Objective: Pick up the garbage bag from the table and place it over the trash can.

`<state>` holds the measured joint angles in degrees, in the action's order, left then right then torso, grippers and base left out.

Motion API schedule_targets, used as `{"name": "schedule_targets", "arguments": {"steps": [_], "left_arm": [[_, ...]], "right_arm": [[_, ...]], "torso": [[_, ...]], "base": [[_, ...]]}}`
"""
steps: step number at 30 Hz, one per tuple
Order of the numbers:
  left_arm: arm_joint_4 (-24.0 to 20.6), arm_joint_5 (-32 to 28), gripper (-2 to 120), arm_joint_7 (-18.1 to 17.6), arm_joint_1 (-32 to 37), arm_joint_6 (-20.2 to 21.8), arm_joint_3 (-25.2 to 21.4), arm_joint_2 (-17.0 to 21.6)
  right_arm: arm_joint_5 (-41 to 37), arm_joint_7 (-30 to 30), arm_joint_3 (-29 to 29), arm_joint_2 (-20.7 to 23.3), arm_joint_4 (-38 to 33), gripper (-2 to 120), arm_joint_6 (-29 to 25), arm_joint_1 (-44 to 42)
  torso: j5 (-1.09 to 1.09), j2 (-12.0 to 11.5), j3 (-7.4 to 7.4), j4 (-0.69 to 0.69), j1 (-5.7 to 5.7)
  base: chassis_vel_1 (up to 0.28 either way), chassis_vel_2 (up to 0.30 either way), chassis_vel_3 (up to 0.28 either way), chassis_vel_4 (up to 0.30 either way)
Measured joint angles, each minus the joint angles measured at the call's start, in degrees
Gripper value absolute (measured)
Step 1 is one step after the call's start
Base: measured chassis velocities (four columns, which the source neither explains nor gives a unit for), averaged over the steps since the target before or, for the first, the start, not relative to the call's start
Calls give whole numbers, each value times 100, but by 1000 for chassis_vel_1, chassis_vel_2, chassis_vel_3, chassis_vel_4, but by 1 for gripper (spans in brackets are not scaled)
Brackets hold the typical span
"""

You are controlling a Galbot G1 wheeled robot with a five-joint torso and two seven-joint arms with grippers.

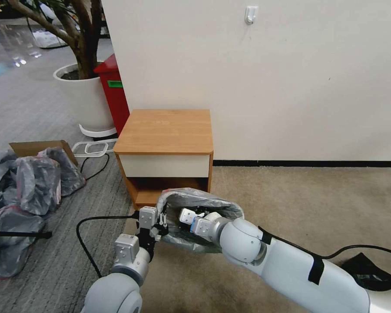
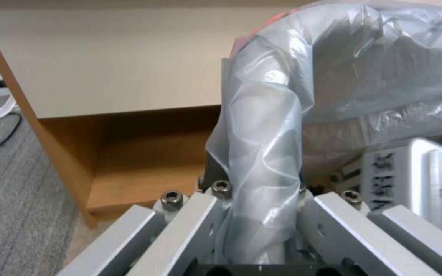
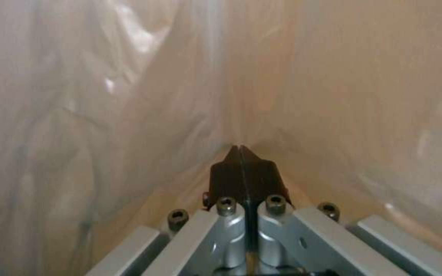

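The left gripper is well above the floor, just in front of the worktop; in its wrist view its jaws are clamped on a fold of the garbage bag, and the thin grey plastic runs up from between them; the right gripper is poked inside the bag, where its dark jaws are pressed together, with soft plastic all around them; I cannot tell if a bit of bag is caught between them; in the head view the bag hangs open like a hood over the right arm's wrist, in front of the worktop's low shelf, not on top of it; the worktop's top is bare; a pile of grey bags lies well apart on the floor to the left, beside a cardboard box; the bag looks very light, soft and crinkly, and maybe slippery, so it could slide out or tear if pulled hard; I think the best place to hold it is the rim, one side in each gripper, to keep the mouth open.
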<state>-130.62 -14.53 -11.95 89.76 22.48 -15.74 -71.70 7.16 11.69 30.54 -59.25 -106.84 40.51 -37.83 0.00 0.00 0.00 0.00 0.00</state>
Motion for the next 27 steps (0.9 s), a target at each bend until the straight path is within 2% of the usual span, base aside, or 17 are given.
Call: {"name": "schedule_targets", "arguments": {"steps": [27], "left_arm": [[-161, 278, 3, 131, 162, -110, 145, -20]], "right_arm": [[39, -152, 5, -138, 486, 0, -1, 41]], "torso": [[0, 0, 0, 0, 0]], "base": [[0, 0, 0, 0]]}}
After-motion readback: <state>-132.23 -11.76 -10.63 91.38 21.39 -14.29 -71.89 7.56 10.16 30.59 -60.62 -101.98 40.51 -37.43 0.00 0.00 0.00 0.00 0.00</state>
